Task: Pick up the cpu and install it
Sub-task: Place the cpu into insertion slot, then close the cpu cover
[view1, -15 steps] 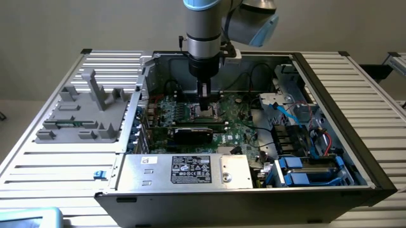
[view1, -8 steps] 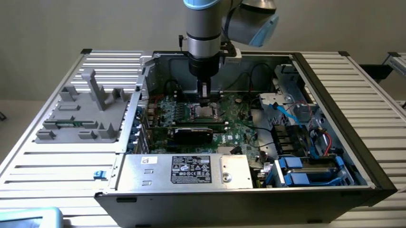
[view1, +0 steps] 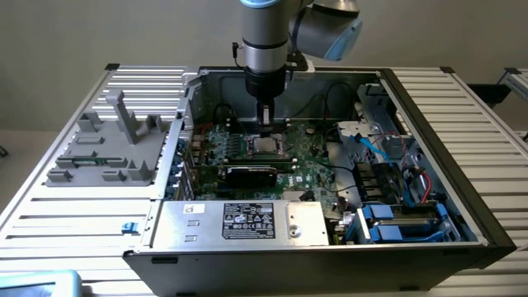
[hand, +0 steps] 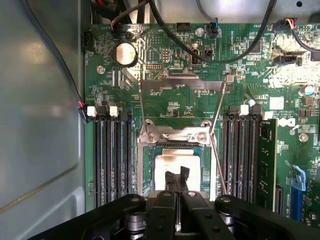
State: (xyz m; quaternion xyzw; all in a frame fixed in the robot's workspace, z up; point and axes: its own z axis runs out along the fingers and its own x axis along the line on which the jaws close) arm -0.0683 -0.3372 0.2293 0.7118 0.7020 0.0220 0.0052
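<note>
The cpu (hand: 167, 164), a flat silver square with a thin green rim, lies inside the dark socket frame (hand: 174, 135) on the green motherboard (hand: 175, 75). My gripper (hand: 177, 179) hovers right over the chip's middle with its two black fingertips pressed together and nothing between them. In the exterior view the gripper (view1: 266, 131) points straight down into the open computer case, just above the cpu (view1: 266, 145). I cannot tell whether the tips touch the chip's top.
Memory slots (hand: 112, 160) flank the socket on both sides, and black cables (hand: 210, 55) arc over the board. A silver box with a white label (view1: 239, 223) fills the left half of the case's near side. A grey plastic holder (view1: 111, 148) sits outside the case at the exterior view's left.
</note>
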